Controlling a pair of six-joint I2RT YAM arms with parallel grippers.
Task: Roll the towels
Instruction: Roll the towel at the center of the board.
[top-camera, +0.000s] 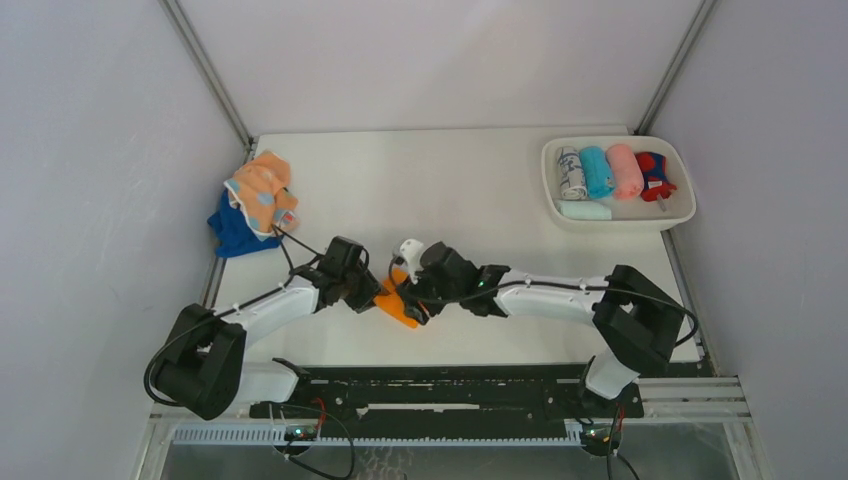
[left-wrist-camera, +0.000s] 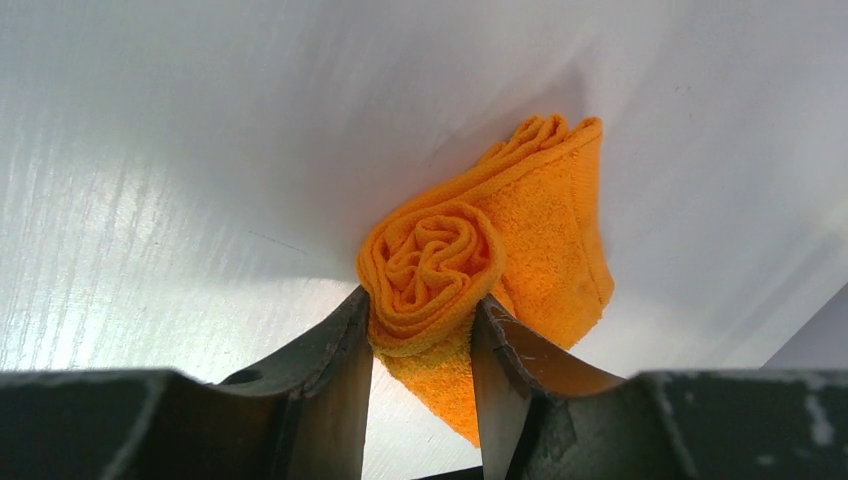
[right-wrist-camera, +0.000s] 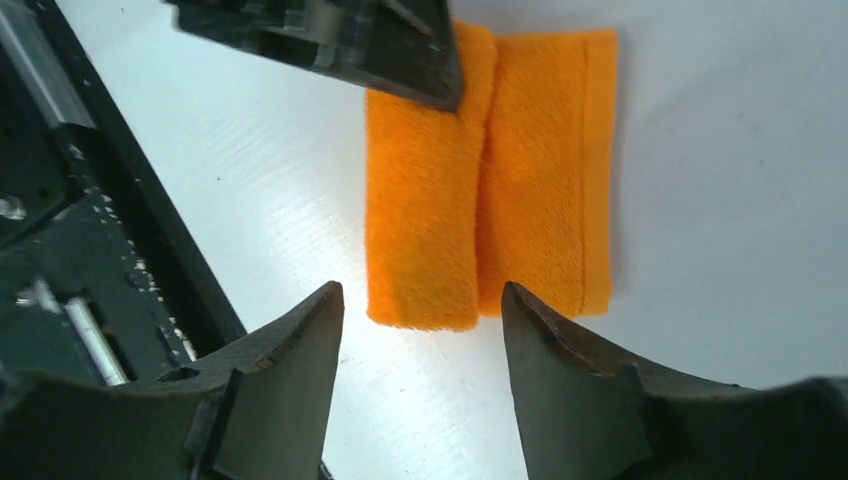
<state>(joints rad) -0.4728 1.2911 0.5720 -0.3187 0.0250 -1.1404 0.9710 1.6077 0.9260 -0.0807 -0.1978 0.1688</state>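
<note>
**A:** Any words to read?

**B:** Can't read any. The grey-and-white printed cloth roll (top-camera: 571, 172) has dark marks on it, but they're too small.

**A:** Where's the towel vs. the hands?

**B:** The bright orange soft cloth towel (left-wrist-camera: 430, 255) lies mid-table on the flat white table top (top-camera: 450, 180). It's just past the long black metal rail (top-camera: 450, 400) at the near edge. It's half rolled: a fat roll w/ a flat bit beside it. The L gripper (left-wrist-camera: 420, 300) is closed on one end of the roll, a finger on each side, both touching. The swirl faces the L cam.

**A:** & the R one?

**B:** The R gripper (right-wrist-camera: 422, 290) is open wide & holds nothing. Its tips sit just short of the roll's other end, not touching. So the 2 grippers face each other w/ the orange towel between them.

**A:** Anything in the way?

**B:** In the R cam, an L finger (right-wrist-camera: 380, 40) covers the far corner of the roll.

**A:** Other stuff?

**B:** Far left: a bunched peach cloth towel w/ pale-blue spots (top-camera: 262, 190) lies on a dark blue cloth towel (top-camera: 235, 238).
Far right: a white rounded plastic tray (top-camera: 548, 165). Inside, side by side, are the printed roll, a turquoise rolled towel (top-camera: 597, 172), a pink rolled towel (top-camera: 625, 170) & a dark-blue-and-red roll (top-camera: 653, 172). A pale mint rolled towel (top-camera: 585, 210) lies across in front of them.
Pile & tray are well apart from both grippers.
</note>
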